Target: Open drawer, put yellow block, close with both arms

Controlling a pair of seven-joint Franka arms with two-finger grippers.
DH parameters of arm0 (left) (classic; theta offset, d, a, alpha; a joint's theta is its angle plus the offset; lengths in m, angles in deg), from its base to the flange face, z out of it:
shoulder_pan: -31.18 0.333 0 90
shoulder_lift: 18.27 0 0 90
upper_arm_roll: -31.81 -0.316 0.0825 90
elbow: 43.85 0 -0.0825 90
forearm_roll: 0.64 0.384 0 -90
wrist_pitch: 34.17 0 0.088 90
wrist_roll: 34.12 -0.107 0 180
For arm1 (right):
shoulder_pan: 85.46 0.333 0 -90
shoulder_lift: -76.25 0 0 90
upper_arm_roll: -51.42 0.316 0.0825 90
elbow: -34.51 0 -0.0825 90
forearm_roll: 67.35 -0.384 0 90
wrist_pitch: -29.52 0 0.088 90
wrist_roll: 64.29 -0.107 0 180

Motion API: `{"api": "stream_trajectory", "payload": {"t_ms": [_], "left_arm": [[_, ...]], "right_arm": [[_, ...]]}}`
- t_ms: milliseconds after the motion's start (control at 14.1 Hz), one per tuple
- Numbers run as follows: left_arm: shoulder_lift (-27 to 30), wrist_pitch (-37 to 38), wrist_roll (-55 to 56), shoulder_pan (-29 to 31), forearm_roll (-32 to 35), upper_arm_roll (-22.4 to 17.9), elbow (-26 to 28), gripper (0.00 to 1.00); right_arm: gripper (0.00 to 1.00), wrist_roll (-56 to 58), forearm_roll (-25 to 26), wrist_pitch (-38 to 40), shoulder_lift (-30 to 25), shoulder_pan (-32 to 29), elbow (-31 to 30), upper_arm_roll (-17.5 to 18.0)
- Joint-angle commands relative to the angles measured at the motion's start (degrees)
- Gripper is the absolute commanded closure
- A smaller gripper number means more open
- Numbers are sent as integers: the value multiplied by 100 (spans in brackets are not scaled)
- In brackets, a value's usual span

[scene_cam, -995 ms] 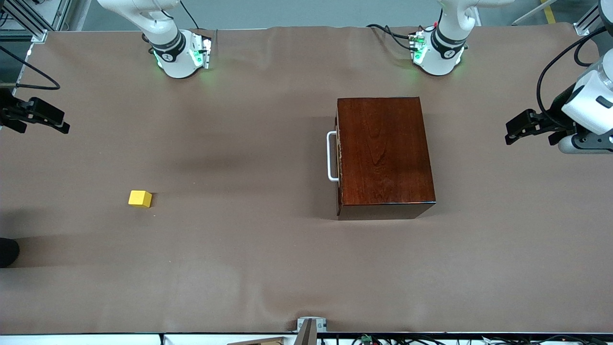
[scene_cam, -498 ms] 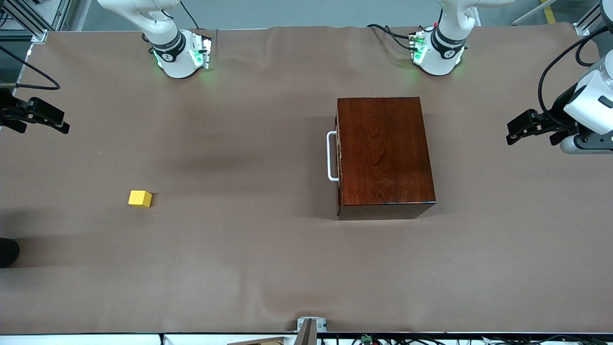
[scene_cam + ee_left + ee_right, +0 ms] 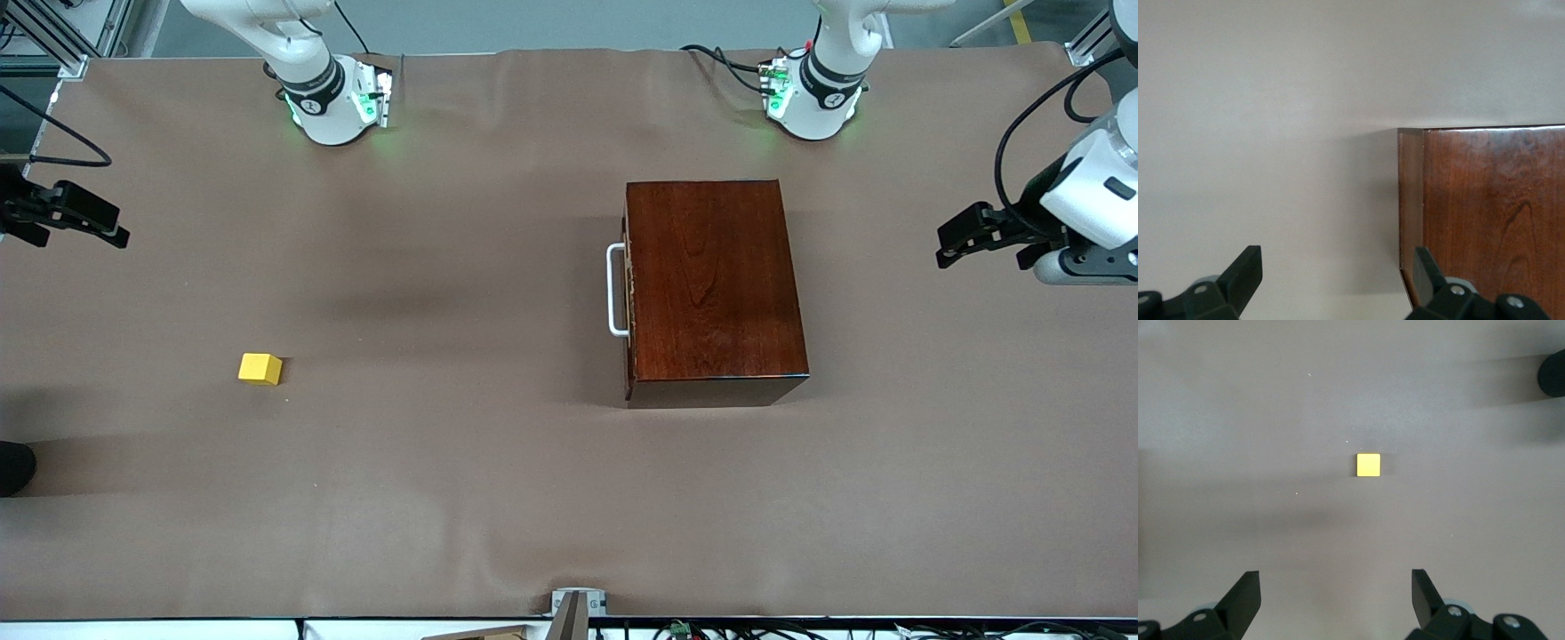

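The right gripper (image 3: pixel 89 222), spread wide and empty, hangs over the tabletop's edge at the right arm's end. The yellow block (image 3: pixel 260 369) lies near that end. The drawer (image 3: pixel 628 293) is shut, and its handle (image 3: pixel 613 291) could be missed. The left gripper (image 3: pixel 982 238), also open and empty, hangs at the left arm's end.

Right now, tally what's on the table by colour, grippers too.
Yellow: 1, the yellow block
Dark mahogany: 1, box with the drawer shut
Black: 2, the left gripper and right gripper, both open
Total: 4
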Motion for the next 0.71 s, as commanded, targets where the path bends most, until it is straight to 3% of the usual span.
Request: {"api": "stream_trajectory", "payload": {"t_ms": [0,213,640], "left_arm": [[-237,-14,61,-103,-100,83,-58,0],[-430,-40,297,-514,-171,171,-146,0],[-1590,-241,2755,-2068,-13,145,-1182,0]], "right_arm": [[0,-5,70,53,55,-48,140,43],[0,3,70,53,55,-30,140,43],[0,4,70,53,55,-21,140,43]]}}
